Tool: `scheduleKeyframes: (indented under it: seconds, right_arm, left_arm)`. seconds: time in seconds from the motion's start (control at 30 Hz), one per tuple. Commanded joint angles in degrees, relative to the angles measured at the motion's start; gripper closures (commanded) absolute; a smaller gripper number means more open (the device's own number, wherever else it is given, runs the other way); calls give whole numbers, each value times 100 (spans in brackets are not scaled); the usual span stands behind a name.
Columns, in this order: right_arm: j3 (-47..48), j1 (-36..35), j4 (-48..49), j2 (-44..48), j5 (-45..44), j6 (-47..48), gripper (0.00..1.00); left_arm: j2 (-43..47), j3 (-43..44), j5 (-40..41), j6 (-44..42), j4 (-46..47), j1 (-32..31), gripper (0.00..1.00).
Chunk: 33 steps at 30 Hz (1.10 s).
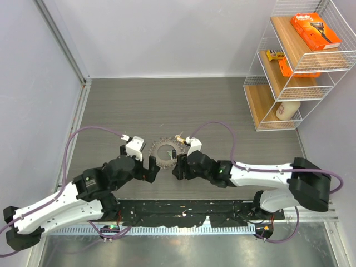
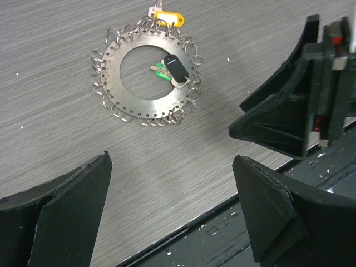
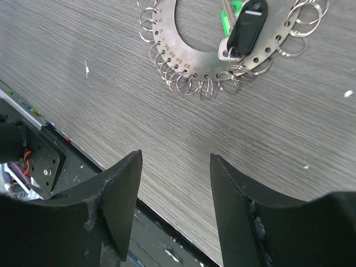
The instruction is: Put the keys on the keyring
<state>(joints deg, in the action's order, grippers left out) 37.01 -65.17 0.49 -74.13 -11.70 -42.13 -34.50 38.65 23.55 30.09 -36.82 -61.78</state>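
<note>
keyring (image 2: 115, 83): flat silver punched disc, split rings (image 2: 99, 69) round rim | black-head key (image 2: 175, 68) + green tag (image 2: 161, 72) on it | left gripper (image 2: 172, 167) spread, empty | right gripper (image 3: 175, 161) spread, empty

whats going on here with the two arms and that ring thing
Two robot arms are working at getting keys onto the keyring, which lies flat on the table. A black-headed key and a green tag rest on it. The left gripper and right gripper hover on either side, fingers open, holding nothing.
</note>
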Motion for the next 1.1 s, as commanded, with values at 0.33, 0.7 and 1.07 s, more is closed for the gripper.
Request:
scheduleKeyframes:
  seconds: [0.33,0.7,1.07]
  right_arm:
    - [341,-93,1322,-1569,-306,-1227,48]
    - [368,-93,1489,-1895,-815,-1447,55]
    - [394,-22,1471,-1991,-1124,-1465,60]
  left_arm:
    - [699,-68,132,138,-466,-18,1]
    - [638,-60,53,103,-458,-18,1]
    - [559,37,53,68,-493,-10,1]
